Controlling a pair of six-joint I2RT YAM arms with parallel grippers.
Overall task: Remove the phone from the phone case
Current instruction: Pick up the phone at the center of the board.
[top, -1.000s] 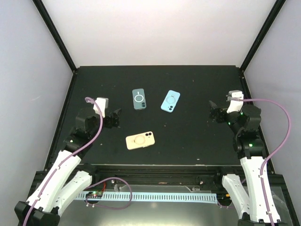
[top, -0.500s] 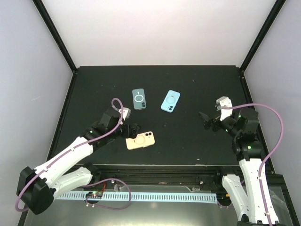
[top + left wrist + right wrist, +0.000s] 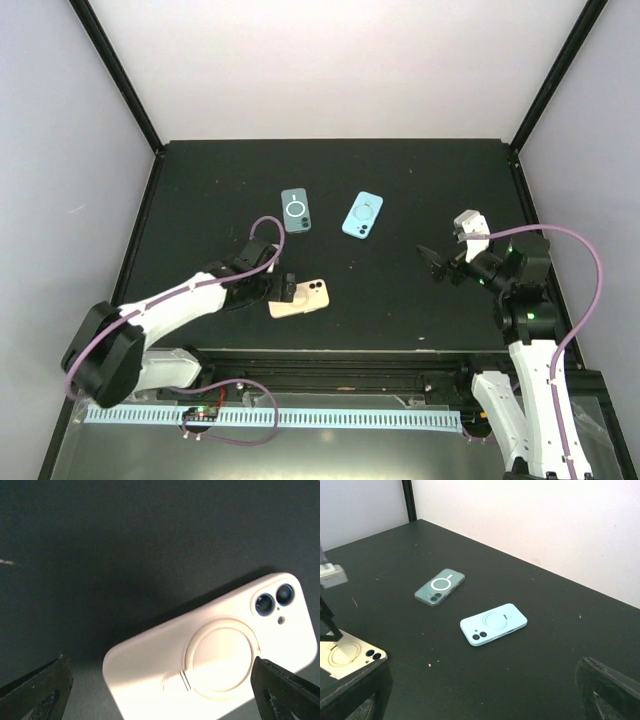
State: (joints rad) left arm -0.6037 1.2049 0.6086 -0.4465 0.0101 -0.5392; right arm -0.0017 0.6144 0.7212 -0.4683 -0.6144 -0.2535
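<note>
**Black table, 3 cased phones, left arm poised at the cream one**

Black table (image 3: pixel 200 180) between pale walls, seen from above, carries 3 phones lying backs up. The cream case (image 3: pixel 300 298) lies nearest the arms. The teal case (image 3: pixel 296 210) is at 12 o'clock from it and the light blue case (image 3: pixel 363 215) at 1 o'clock, both well apart from it. The left gripper (image 3: pixel 285 290) sits at the cream case's 9 o'clock end, jaws wide and holding nothing. The right gripper (image 3: pixel 437 265) hovers at 3 o'clock, equally wide and empty, clear of every phone.

From the left wrist come the details: a ring (image 3: pixel 220 657) on the case back and camera lenses (image 3: pixel 274 600) in the cut-out, so the phone is probably inside, screen down. The open fingers (image 3: pixel 35 690) flank the case without visibly touching it. For a clean step, I would clamp the case's edges rather than the ring, leaving a corner free for the other arm to peel.

The right wrist's low slant shows all 3 lying flat, the cream one at 8 o'clock.
</note>
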